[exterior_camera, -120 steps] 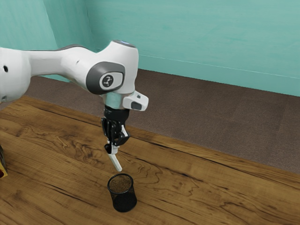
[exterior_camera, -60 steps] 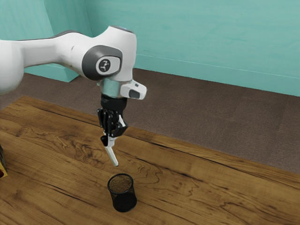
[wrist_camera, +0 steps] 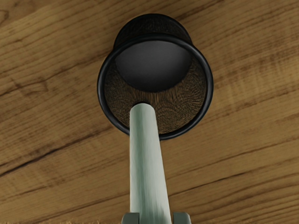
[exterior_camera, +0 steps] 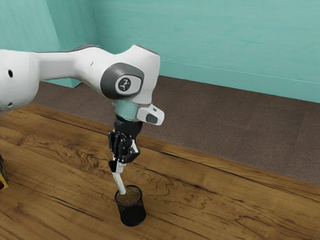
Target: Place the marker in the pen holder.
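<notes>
My gripper is above the pen holder in the exterior view, shut on the white marker, which slants downward from it. The marker's lower end overlaps the rim of the black mesh pen holder, which stands upright on the table. In the wrist view the pale marker runs out from between the fingertips of my gripper, and its far end lies over the opening of the pen holder. Whether that end is below the rim, I cannot tell.
The wooden table extends around the holder. At the exterior view's left edge, part of a yellow and dark object shows. Behind the table are brown floor and a teal wall.
After rising slightly, my hand has come down and toward the exterior view's right, carrying the marker. The marker's tip has gone from above the holder to its rim. The holder has not moved.
</notes>
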Robot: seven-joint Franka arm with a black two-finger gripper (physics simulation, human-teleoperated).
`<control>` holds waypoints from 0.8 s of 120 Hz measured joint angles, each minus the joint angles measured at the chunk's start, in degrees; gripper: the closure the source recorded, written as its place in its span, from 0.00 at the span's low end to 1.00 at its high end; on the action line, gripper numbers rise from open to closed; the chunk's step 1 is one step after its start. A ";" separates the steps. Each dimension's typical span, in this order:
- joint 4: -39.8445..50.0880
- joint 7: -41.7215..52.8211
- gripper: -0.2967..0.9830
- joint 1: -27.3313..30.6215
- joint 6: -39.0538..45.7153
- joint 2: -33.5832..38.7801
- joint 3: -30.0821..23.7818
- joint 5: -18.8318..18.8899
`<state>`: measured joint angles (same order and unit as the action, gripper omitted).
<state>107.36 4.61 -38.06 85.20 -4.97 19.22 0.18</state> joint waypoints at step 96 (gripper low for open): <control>-18.37 1.05 0.27 42.24 -0.68 7.91 -15.05 6.66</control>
<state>89.00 5.66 4.18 84.52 2.93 4.17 6.83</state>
